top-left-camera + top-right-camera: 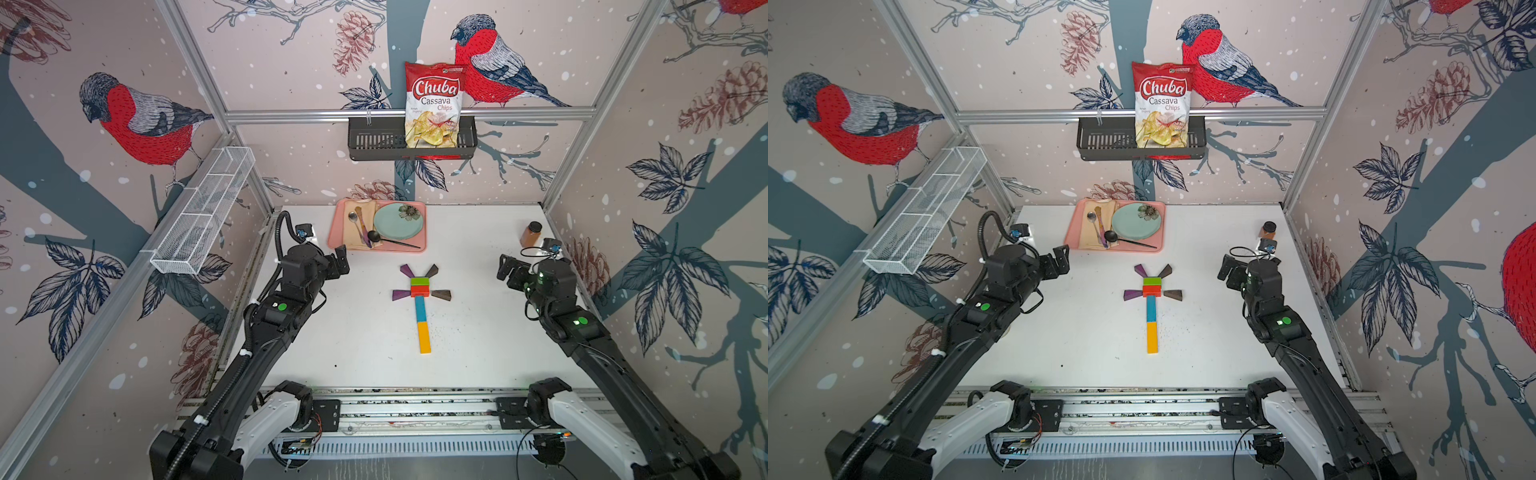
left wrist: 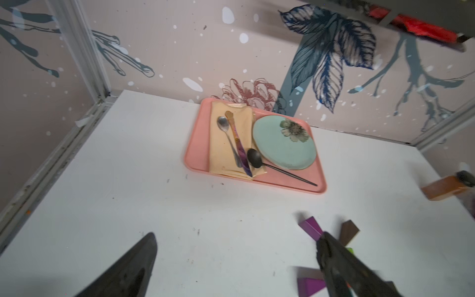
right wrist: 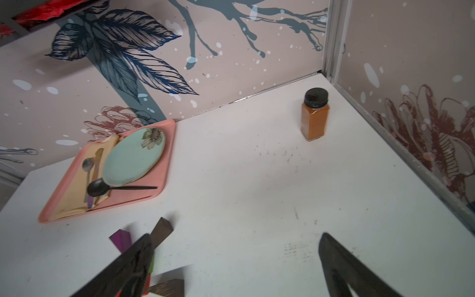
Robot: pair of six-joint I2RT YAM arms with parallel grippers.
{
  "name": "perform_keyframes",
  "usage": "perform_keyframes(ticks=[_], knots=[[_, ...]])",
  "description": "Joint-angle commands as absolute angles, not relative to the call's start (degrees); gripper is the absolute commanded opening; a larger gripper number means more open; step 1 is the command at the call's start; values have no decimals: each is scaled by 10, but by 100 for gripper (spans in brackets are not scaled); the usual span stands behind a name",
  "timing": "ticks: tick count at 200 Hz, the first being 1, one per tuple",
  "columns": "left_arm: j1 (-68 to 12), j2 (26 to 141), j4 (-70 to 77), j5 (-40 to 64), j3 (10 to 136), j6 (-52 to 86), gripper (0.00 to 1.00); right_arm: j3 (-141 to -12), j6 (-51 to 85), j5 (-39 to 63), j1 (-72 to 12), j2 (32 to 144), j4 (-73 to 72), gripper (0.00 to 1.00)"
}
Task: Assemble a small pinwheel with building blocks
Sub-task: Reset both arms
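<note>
pinwheel (image 1: 420, 307) | flat | long axis front-back | hub (image 1: 419, 285) toward tray (image 1: 333, 232)

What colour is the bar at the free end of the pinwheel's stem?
Yellow. The yellow bar shows best in a top view.

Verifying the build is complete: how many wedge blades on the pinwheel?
4, in both top views. Far purple wedge and far brown wedge fan off the far corners of the hub; near purple wedge sticks out its left side, near brown wedge its right. None seems hidden.
</note>
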State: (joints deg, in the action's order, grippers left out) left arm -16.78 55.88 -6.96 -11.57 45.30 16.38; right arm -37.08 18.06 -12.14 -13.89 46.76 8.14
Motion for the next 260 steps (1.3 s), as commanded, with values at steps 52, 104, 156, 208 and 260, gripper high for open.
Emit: perform_keyframes(ticks=[52, 104, 156, 208, 260], knots=[[-132, 607, 282, -251, 252, 61, 97, -221, 35, -19, -59, 490, -180, 100], [-119, 649, 313, -268, 257, 65, 96, -219, 1, 104, -64, 566, -158, 100], [-119, 576, 239, -216, 256, 60, 96, -260, 47, 27, -170, 587, -41, 99], [-119, 601, 384, -265, 171, 59, 96, -107, 32, -75, -124, 529, -329, 99], [-121, 760, 611, -291, 127, 9, 97, -49, 17, -21, -31, 665, -638, 99]])
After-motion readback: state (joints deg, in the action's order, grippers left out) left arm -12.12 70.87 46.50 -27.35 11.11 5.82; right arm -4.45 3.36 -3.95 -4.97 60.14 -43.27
